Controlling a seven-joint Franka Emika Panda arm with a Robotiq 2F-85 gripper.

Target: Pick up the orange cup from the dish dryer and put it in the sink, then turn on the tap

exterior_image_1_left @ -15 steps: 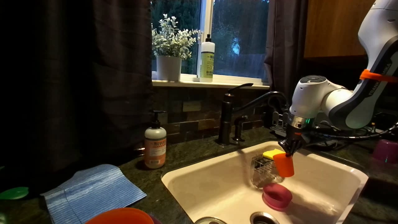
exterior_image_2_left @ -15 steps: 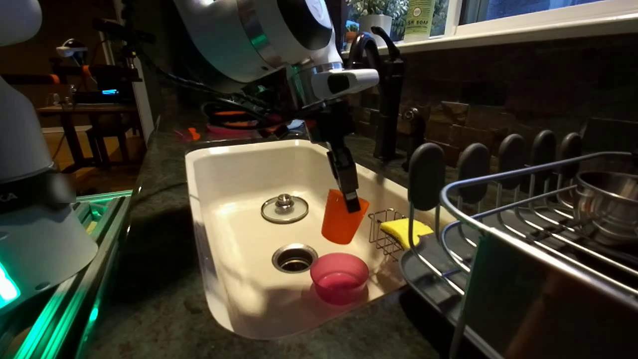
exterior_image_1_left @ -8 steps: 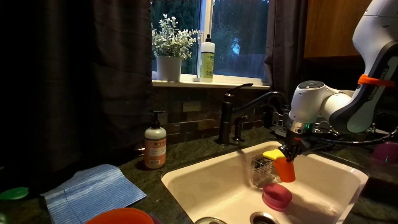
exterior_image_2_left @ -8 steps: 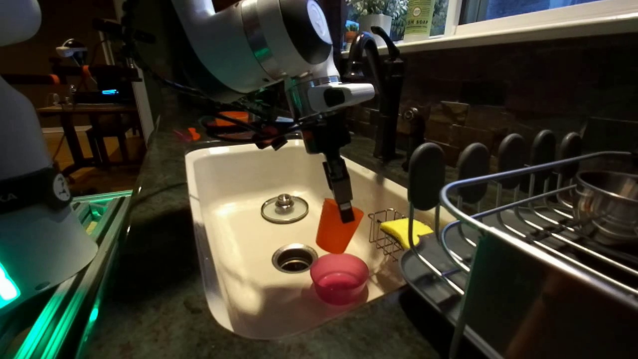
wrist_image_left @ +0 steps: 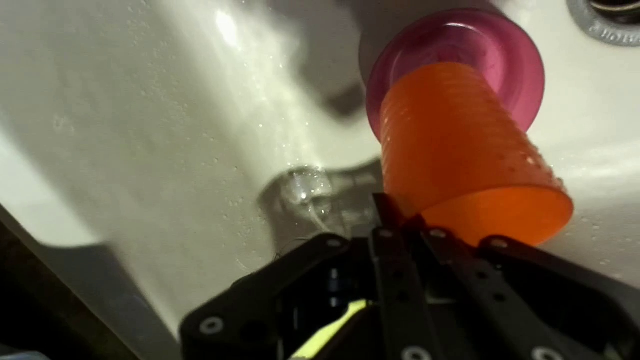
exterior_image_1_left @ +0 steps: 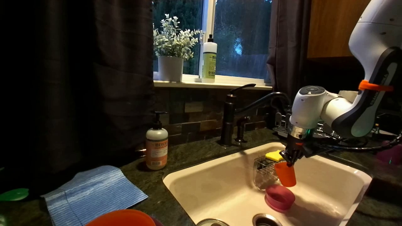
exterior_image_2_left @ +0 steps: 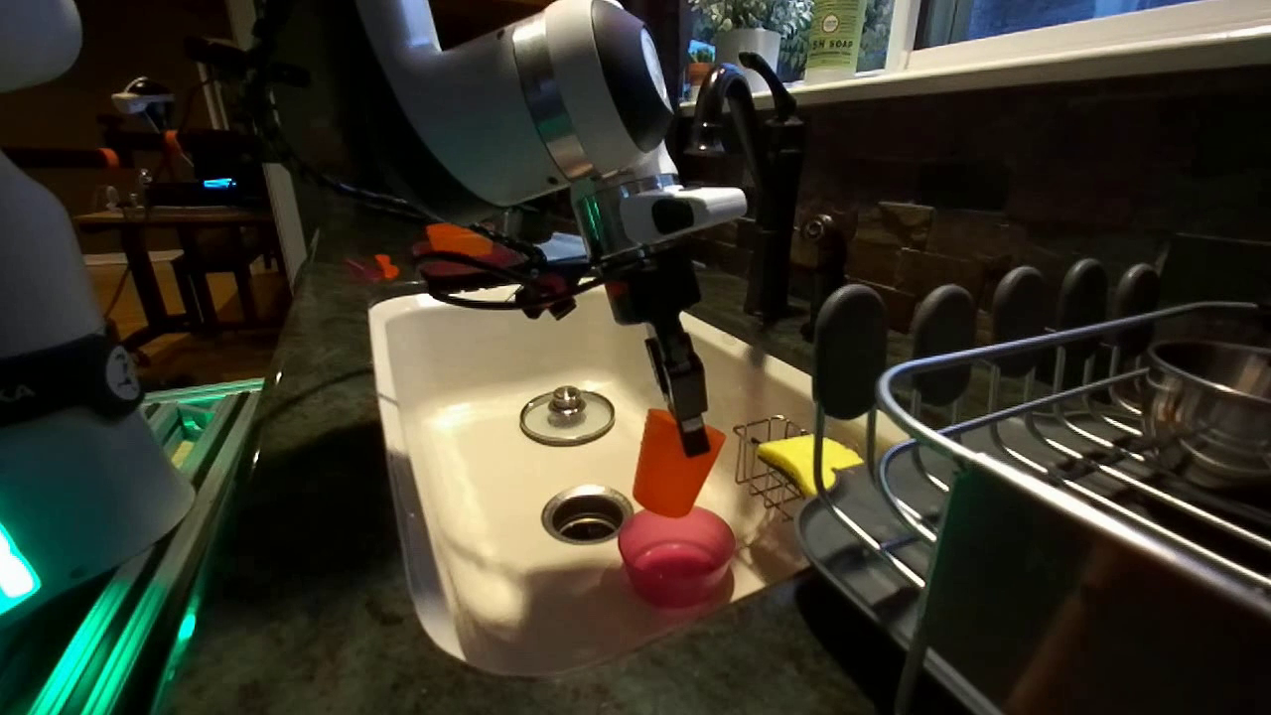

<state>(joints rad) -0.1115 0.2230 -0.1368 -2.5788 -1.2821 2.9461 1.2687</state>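
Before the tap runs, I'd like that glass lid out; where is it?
In an exterior view, the glass lid lies on the floor of the sink, just beyond the drain and left of the held orange cup.

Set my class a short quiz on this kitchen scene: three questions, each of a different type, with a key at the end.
1. True or false: the orange cup is upright.
2. Multiple choice: where does the pincer grip the cup?
A) at its base
B) near its rim
C) by a handle
3. Fill in the blank: the clear lid lies in the sink with its ..... facing up.

Key: 1. False; it is tilted. 2. B. 3. knob.
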